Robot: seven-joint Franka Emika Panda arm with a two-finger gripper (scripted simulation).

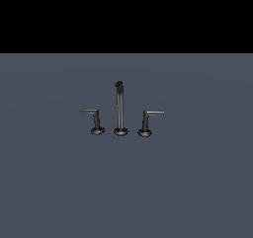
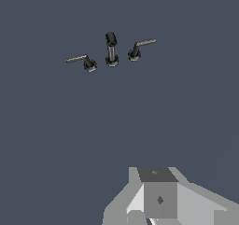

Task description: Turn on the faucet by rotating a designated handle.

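Handle (image 1: pixel 92 114) first, at the exterior view's left: a short dark L-shaped lever on a round base, its thin bar running toward nine o'clock from the post top. Just beside it, at the middle, the spout (image 1: pixel 119 107) of the faucet stands tall, thin and upright on its own round base. At three o'clock from the spout sits the mirrored lever (image 1: pixel 149 118), its bar pointing the other way. All three rest on the plain grey-blue counter (image 1: pixel 126 192), near one another but apart.

No arm shows in the exterior view. In the wrist view the same trio lies well apart from the camera: handle (image 2: pixel 82 60), spout (image 2: pixel 111 49), mirrored lever (image 2: pixel 140 46). Only a blocky grey part of the gripper (image 2: pixel 158 198) shows at the picture's edge; the fingertips are out of sight, so I cannot tell whether the jaws are open or closed, and nothing is seen held between them.

The risk, as I judge it, lies in the approach not yet made. The two levers look alike, so reaching for the wrong one is easy. The bar is thin, so contact may slip off it, and coming in from the spout side could knock the spout
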